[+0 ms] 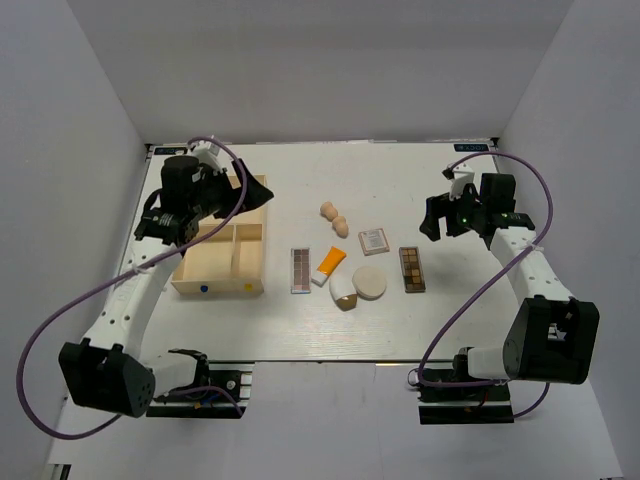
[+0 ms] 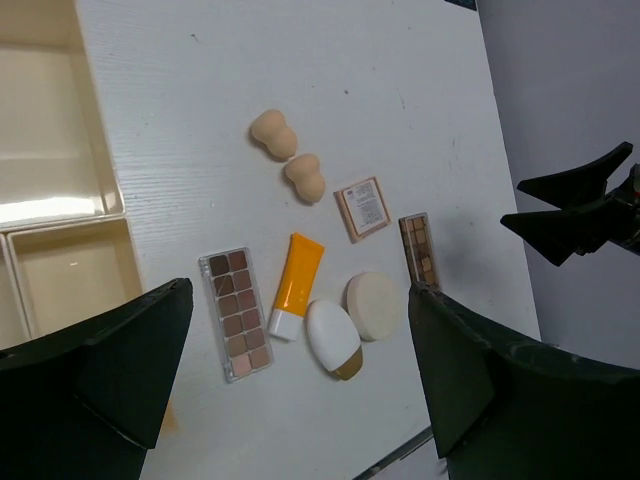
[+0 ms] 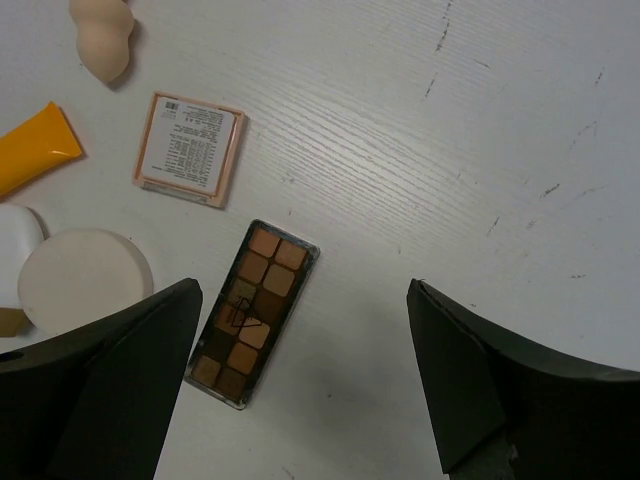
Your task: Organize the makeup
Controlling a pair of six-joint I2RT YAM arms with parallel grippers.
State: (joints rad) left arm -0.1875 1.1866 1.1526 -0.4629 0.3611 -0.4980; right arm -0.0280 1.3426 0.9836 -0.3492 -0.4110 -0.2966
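The makeup lies loose mid-table: two peach sponges (image 1: 334, 219), a square compact (image 1: 374, 241), an orange tube (image 1: 330, 264), a pink-toned palette (image 1: 300, 270), a brown palette (image 1: 411, 269), a round cream puff (image 1: 369, 282) and a small white jar with a gold base (image 1: 343, 292). My left gripper (image 1: 250, 192) is open and empty, raised over the tray's far right corner. In its wrist view the tube (image 2: 297, 283) lies between the fingers (image 2: 120, 350). My right gripper (image 1: 440, 212) is open and empty, raised right of the compact. The brown palette (image 3: 253, 311) lies below it.
A pale wooden divided tray (image 1: 220, 287) stands at the left with its compartments bare, also in the left wrist view (image 2: 110, 180). White walls close in the table on the left, right and back. Purple cables loop beside both arms.
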